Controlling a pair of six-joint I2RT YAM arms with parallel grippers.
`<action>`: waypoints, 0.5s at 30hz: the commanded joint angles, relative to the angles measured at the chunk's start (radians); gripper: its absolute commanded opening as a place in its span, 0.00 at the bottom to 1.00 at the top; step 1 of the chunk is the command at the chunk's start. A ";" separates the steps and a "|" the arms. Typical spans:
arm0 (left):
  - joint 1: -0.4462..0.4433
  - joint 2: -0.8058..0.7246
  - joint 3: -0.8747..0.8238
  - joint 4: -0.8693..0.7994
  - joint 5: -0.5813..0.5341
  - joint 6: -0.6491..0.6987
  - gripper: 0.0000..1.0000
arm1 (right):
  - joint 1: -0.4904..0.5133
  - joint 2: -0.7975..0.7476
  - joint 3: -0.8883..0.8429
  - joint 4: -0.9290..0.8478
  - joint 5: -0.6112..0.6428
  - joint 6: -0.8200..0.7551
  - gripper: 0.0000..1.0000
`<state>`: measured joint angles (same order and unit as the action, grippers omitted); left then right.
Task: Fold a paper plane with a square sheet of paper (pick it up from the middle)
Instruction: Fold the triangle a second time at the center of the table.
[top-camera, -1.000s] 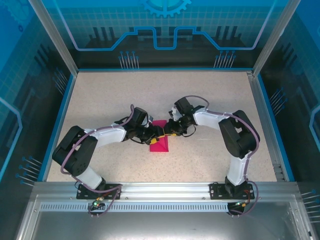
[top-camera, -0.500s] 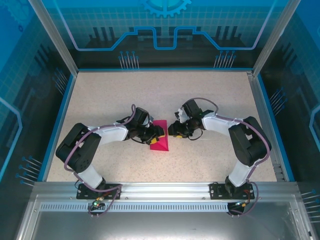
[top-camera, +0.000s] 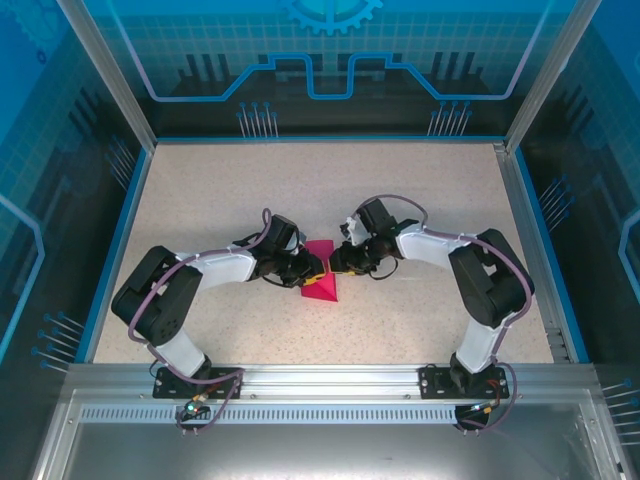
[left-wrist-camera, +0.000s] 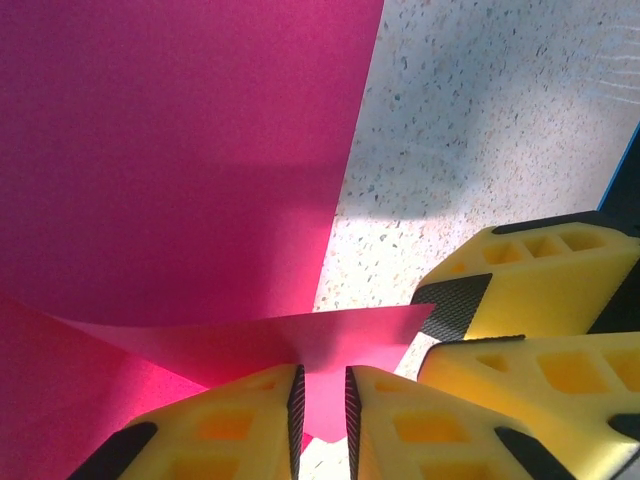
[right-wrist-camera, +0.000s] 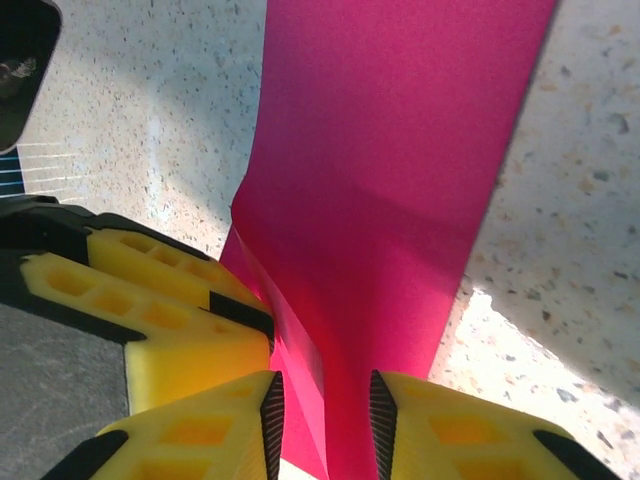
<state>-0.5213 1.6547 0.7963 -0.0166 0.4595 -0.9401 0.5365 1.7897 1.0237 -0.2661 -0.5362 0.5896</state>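
Observation:
The square sheet of paper (top-camera: 322, 285) is magenta and lies partly folded at the table's centre, about as wide at the near side as at the far side. My left gripper (top-camera: 312, 268) comes in from the left and my right gripper (top-camera: 336, 262) from the right, their tips almost meeting over the paper's right edge. In the left wrist view the left gripper (left-wrist-camera: 322, 372) has a narrow gap between its pads, and a raised flap of the paper (left-wrist-camera: 250, 345) runs into that gap. In the right wrist view the right gripper (right-wrist-camera: 325, 378) straddles a raised ridge of the paper (right-wrist-camera: 390, 200), its pads apart.
The speckled table (top-camera: 440, 190) is ringed by a blue rim and glass walls. Yellow fingers (left-wrist-camera: 530, 300) of the right gripper crowd the left wrist view. Those of the left gripper, also yellow fingers (right-wrist-camera: 150, 300), sit close beside the right jaws.
The right gripper backed off to the right, then came back in to the paper's right edge. The left gripper's jaws narrowed around the flap. The paper stayed where it was.

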 joint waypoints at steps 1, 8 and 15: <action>-0.004 -0.001 0.017 -0.020 -0.010 0.024 0.20 | 0.017 0.030 0.033 0.015 -0.037 -0.014 0.28; -0.004 0.001 0.021 -0.032 0.004 0.038 0.19 | 0.019 0.055 0.033 0.010 -0.024 -0.016 0.13; -0.005 -0.013 0.029 -0.022 0.028 0.043 0.21 | 0.020 0.061 0.004 0.011 -0.001 -0.013 0.08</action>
<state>-0.5213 1.6547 0.7963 -0.0227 0.4610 -0.9169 0.5392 1.8351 1.0386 -0.2565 -0.5426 0.5835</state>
